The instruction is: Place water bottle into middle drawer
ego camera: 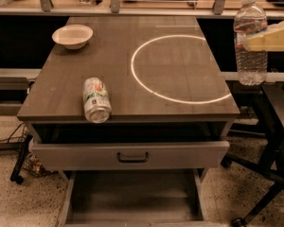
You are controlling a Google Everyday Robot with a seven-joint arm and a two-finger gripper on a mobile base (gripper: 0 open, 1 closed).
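The water bottle (250, 56) is a clear ribbed bottle with a white cap. It hangs upright in the air just past the right edge of the table top. My gripper (256, 40) comes in from the right and is shut on the bottle's upper body; one pale yellow finger (272, 39) shows in front of it. The middle drawer (132, 197) is the wide shallow grey tray pulled open at the bottom, with a bare floor. It lies well below and to the left of the bottle.
A green-white drink can (96, 100) lies on its side near the table's front left. A white bowl (72, 35) sits at the back left. A grey drawer front with a dark handle (132, 157) stands above the open tray. A dark chair (274, 126) stands at the right.
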